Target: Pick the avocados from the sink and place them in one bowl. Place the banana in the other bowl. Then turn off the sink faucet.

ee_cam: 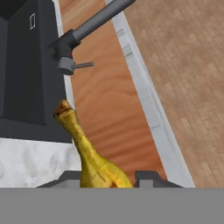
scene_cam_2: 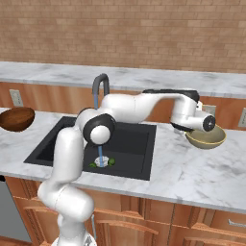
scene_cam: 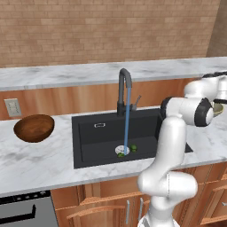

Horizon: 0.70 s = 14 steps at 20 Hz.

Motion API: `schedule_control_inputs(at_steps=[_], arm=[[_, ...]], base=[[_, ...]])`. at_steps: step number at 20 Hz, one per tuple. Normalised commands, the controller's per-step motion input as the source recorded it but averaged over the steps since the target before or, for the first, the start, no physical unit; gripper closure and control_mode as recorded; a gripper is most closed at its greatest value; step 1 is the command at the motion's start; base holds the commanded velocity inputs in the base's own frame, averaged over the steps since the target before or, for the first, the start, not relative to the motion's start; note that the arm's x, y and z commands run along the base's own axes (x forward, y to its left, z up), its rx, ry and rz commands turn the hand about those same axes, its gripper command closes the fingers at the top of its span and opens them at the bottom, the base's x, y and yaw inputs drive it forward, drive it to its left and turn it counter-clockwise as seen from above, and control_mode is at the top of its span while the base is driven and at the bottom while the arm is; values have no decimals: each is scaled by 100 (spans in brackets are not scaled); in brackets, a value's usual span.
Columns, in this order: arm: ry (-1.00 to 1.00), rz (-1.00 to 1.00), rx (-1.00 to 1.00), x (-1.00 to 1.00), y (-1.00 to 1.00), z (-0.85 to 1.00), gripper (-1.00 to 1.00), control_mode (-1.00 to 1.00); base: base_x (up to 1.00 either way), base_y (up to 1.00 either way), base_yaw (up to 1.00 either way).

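In the hand view my gripper (ee_cam: 107,177) is shut on the yellow banana (ee_cam: 92,157), whose brown stem points away from the hand. From the right base view the hand (scene_cam_2: 188,126) hovers at the left rim of the pale beige-olive bowl (scene_cam_2: 206,137) on the right counter. Two green avocados (scene_cam: 133,148) (scene_cam: 120,154) lie beside the drain in the black sink (scene_cam: 97,137). The dark brown bowl (scene_cam: 34,127) sits on the counter left of the sink. Water (scene_cam: 127,119) runs from the dark gooseneck faucet (scene_cam: 124,84).
A brick wall and a raised marble ledge (scene_cam: 88,73) run behind the sink. A wall socket (scene_cam: 13,107) is at the far left. The arm's white links (scene_cam_2: 129,108) stretch over the sink's right side. Cabinet fronts lie below the counter edge.
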Motion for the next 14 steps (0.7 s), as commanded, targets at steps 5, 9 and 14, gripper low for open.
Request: schedule_control_inputs(at_steps=[5,9,14], arm=[[0,0,4,35,-39,-16,100,-100],[0,0,2,35,-30,-12,100,-100],[9,0,0,22,-17,-22,100,-100]], base=[[0,0,0],[0,0,0],[0,0,0]])
